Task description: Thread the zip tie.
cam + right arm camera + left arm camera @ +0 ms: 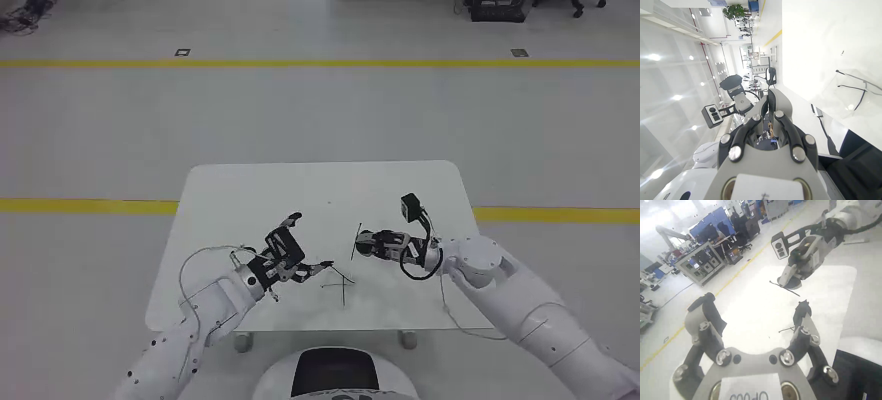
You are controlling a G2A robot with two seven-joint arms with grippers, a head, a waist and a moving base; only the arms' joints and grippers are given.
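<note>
Right hand (363, 243) pinches the zip tie (358, 232), its length running near-to-far; left hand (756, 300) gapes wide.

One zip tie (356, 238) right of centre; crossed zip ties (340, 283) at near edge, two or three, unclear; one table (300, 200).

A white table (260, 195) stands on a grey floor (100, 130) crossed by yellow lines (300, 63).

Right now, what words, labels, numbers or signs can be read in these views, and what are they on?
Left wrist label, behind the left hand: cut off, unreadable.
Right wrist label, behind the right hand shut on a zip tie: cut off too.
Floor markers: too small.
</note>
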